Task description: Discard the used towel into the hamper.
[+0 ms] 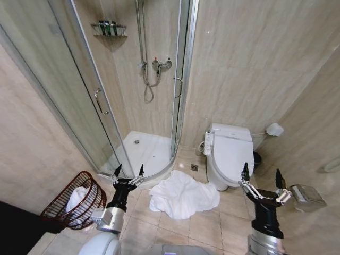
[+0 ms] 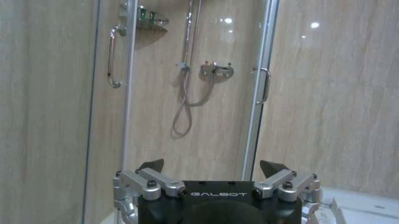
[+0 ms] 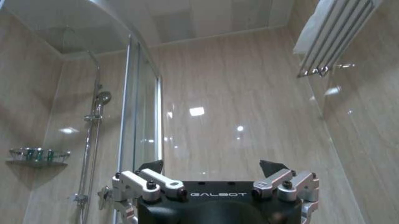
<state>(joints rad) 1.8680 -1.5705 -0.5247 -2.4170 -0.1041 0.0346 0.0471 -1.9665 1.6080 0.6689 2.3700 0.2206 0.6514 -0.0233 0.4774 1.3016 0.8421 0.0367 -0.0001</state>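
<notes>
Crumpled white towel (image 1: 183, 194) on floor; tilted hamper (image 1: 79, 199)

I hold both arms raised in front of me, wrists pointing up. My left end effector (image 1: 128, 172) has its fingers spread apart and grips nothing. My right end effector (image 1: 262, 176) matches it, fingers wide apart and bare.

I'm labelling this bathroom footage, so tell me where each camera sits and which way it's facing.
Head view: high on the robot, looking down at the floor, towel, hamper, toilet; both open grippers, left, right.
Left wrist view: behind the left gripper, facing level into the shower.
Right wrist view: behind the right gripper, tilted up at wall and ceiling.
Shared: all three see the shower hose and shelf.
</notes>
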